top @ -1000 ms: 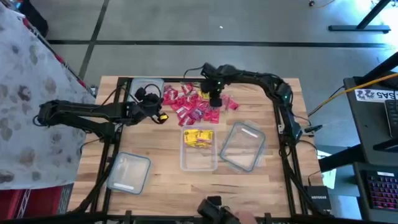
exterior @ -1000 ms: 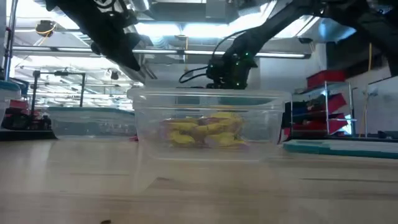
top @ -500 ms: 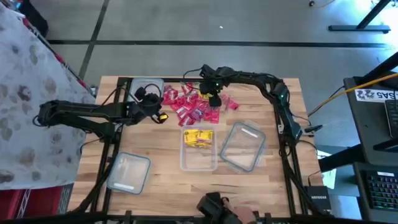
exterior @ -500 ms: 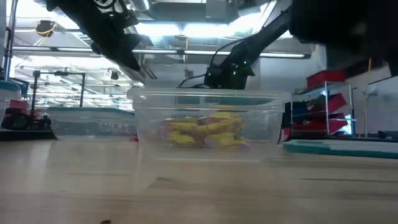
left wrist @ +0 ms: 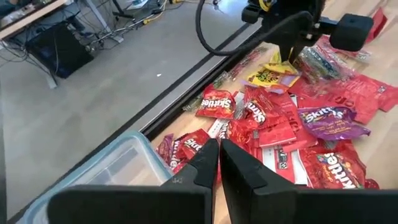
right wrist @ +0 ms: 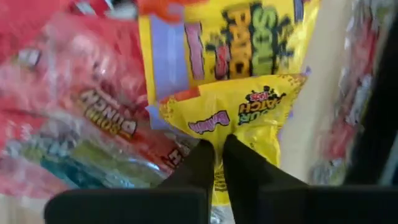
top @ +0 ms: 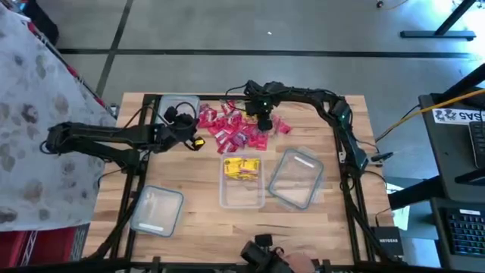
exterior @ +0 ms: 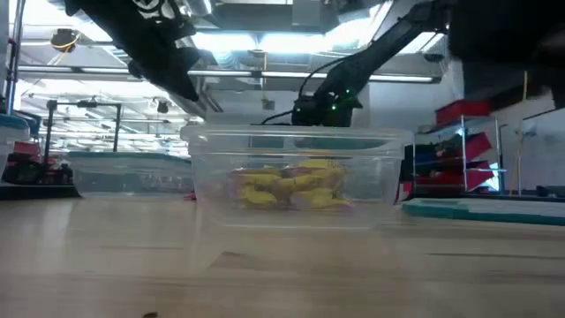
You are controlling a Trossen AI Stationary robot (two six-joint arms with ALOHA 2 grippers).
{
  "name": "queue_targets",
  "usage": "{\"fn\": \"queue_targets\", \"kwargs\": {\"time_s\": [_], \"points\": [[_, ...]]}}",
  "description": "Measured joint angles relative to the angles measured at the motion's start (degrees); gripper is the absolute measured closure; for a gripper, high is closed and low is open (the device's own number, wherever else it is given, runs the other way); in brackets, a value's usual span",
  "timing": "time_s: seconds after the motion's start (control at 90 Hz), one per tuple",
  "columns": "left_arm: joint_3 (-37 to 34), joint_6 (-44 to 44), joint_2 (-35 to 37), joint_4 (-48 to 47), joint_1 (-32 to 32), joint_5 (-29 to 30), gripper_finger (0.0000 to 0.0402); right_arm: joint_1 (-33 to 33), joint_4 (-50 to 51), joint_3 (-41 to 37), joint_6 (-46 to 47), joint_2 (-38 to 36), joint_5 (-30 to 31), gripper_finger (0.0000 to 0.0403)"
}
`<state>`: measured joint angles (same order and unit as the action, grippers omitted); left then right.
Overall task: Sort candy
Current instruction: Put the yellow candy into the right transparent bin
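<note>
Currently the candy [top: 241, 127] lies heaped at upper centre of the high view, mostly red packets with a few yellow ones; a further batch of yellow pieces already sits in the middle clear tub [top: 242, 182] just below the heap. The right gripper [top: 263, 121] is down on the right-hand part of the heap; in the right wrist view its fingers [right wrist: 202, 165] are drawn close with a yellow packet [right wrist: 233, 118] nipped by its near edge between them; the packet's long axis runs across the fingertips, and a second yellow packet [right wrist: 227, 40] lies beyond it. The deciding relation is that the middle tub lies directly below the right gripper in the high view, closer to it than to the other arm; the likely move is a lift and a short carry downward in that frame. The left gripper [top: 193, 140] waits at the left edge of the heap, beside another clear tub [top: 176, 104]; the left wrist view shows its fingers [left wrist: 205, 165] pressed nearly together, holding nothing.
</note>
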<state>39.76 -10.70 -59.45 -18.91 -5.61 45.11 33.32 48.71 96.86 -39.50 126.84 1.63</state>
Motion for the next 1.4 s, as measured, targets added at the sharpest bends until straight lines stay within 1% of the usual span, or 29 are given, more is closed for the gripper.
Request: {"fn": "queue_targets", "kwargs": {"time_s": [0.156,0.3,0.367,0.4,0.467,0.611,0.656,0.689,0.933,1.011,1.111,1.2,1.222,1.289,1.4], "points": [[-0.01,-0.89,-0.01,-0.19,0.00,-0.50,0.0402,-1.79,3.42,0.54,1.90,-3.86,1.95,0.0399],[0.01,-0.89,0.00,-0.21,0.00,-0.62,0.0402,-5.35,6.49,2.16,7.61,-8.66,6.23,0.0400],[0.00,-0.89,-0.01,-0.18,0.00,-0.62,0.0402,-7.52,8.00,2.95,9.95,-10.85,6.07,0.0401],[0.00,-0.89,0.00,-0.18,0.00,-0.62,0.0402,-8.73,8.52,3.32,11.17,-11.99,4.71,0.0401],[0.01,-0.89,-0.01,-0.17,0.00,-0.62,0.0402,-11.06,8.70,3.43,14.32,-13.61,-0.09,0.0401],[0.01,-0.89,0.01,-0.15,0.00,-0.62,0.0402,-15.69,8.43,3.29,20.03,-13.84,-13.25,0.0402],[0.01,-0.89,0.00,-0.16,0.00,-0.62,0.0402,-17.44,7.61,3.13,21.19,-13.45,-15.19,0.0402],[-0.01,-0.89,-0.01,-0.14,0.00,-0.62,0.0402,-18.73,6.42,2.81,21.67,-13.30,-15.55,0.0402],[-0.01,-1.12,-0.01,-0.15,0.00,-0.62,0.0402,-27.78,2.65,2.12,25.91,-9.71,-11.38,0.0402],[0.00,-1.46,-0.01,-0.16,0.02,-0.65,0.0402,-29.60,1.08,2.13,27.50,-8.35,-9.56,0.0402],[0.00,-1.55,0.01,-0.09,0.00,-1.85,0.0402,-31.49,-0.48,2.12,28.78,-7.05,-8.94,0.0402],[0.00,-1.58,0.00,0.08,0.00,-2.61,0.0402,-32.37,-2.12,2.12,31.63,-6.19,-5.05,0.0400],[-0.01,-1.61,0.01,0.05,0.02,-2.61,0.0402,-32.44,-2.26,2.14,32.02,-5.85,-4.18,0.0398],[0.01,-2.12,0.00,0.03,0.02,-2.74,0.0402,-32.36,-2.14,2.12,33.08,-4.65,-4.07,0.0383],[0.01,-2.40,0.01,-0.02,0.02,-2.80,0.0402,-32.13,-2.46,2.10,33.56,-3.86,-4.81,0.0338]]}}
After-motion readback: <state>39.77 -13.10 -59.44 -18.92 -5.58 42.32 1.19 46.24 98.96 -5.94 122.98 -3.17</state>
